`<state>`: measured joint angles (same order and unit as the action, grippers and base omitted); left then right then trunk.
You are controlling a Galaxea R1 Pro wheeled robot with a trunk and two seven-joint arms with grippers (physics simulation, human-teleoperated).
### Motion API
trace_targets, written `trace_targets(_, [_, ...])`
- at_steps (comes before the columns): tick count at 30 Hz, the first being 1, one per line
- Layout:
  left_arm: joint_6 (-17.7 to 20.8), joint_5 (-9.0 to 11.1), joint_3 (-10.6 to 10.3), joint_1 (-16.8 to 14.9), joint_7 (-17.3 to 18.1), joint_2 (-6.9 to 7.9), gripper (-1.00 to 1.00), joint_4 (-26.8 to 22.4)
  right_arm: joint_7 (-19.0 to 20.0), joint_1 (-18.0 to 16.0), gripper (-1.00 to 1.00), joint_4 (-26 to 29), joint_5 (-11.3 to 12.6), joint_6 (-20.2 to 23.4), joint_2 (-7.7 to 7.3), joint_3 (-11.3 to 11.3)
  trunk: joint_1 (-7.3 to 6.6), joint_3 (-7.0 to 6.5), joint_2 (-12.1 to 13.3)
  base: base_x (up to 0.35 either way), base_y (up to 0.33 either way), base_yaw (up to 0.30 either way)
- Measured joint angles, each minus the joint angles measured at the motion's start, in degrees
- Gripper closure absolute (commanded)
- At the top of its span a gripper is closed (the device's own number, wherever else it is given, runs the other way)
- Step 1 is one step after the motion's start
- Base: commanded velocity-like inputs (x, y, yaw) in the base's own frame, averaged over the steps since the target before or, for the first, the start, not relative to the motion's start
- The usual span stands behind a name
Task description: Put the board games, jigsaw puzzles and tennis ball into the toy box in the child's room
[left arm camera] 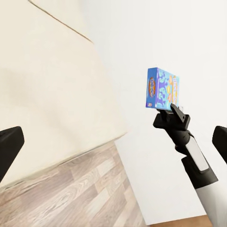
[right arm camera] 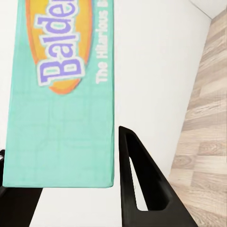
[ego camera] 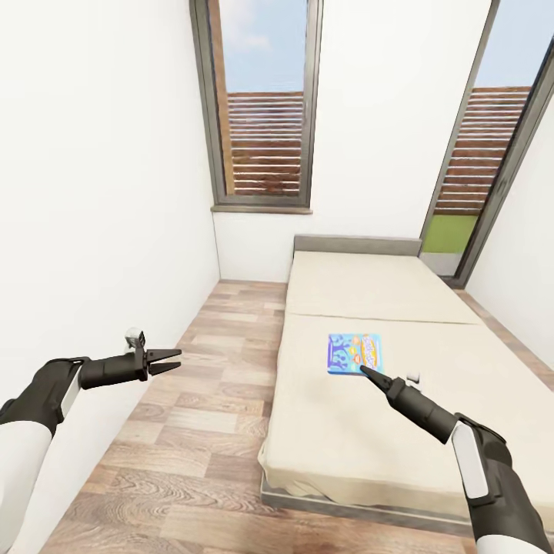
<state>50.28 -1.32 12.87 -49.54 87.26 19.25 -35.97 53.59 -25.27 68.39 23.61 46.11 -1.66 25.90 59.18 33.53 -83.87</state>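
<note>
A small blue board game [ego camera: 354, 352] sits over the middle of the bed [ego camera: 369, 292], a beige mattress on a grey frame. My right gripper [ego camera: 364, 372] is at its near edge. In the right wrist view the box's teal side [right arm camera: 61, 94] fills the gap between the fingers [right arm camera: 137, 179], so that gripper [right arm camera: 61, 142] is shut on it. From the left wrist view the game [left arm camera: 163, 90] shows held at the tip of the right gripper [left arm camera: 172, 113], beyond the bed [left arm camera: 42, 85]. My left gripper [ego camera: 171, 360] hangs open and empty over the floor, left of the bed.
A strip of wood-plank floor [ego camera: 208, 385] runs between the bed and the white left wall [ego camera: 92, 192]. Tall dark-framed windows [ego camera: 261, 108] stand behind the headboard [ego camera: 358, 245] and at the far right. Another floor strip lies right of the bed.
</note>
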Motion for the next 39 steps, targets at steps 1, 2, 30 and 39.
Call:
trace_targets(1, [0.0,0.0,0.0,0.0,0.0,0.00,-1.00,0.0,0.2,0.0,1.00,0.0,0.0,0.0,0.03,0.0,-0.22,-0.18,0.4,0.000,0.000,0.000])
trace_targets(2, [0.0,0.0,0.0,0.0,0.0,0.00,-1.00,0.0,0.5,0.0,1.00,0.0,0.0,-0.1,0.03,0.0,-0.44,-0.36,0.8,0.000,0.000,0.000])
trace_targets(30, [0.0,0.0,0.0,0.0,-0.2,-0.16,-1.00,0.0,1.9,0.4,1.00,-0.4,-0.1,-0.5,0.03,0.1,-6.59,-5.39,12.0,0.000,0.000,0.000])
trace_targets(39, [0.1,0.0,0.0,0.0,-0.2,-0.25,-1.00,0.0,1.9,0.4,1.00,-0.6,-0.1,-0.5,-0.04,0.1,-8.57,-7.01,15.6,0.000,0.000,0.000])
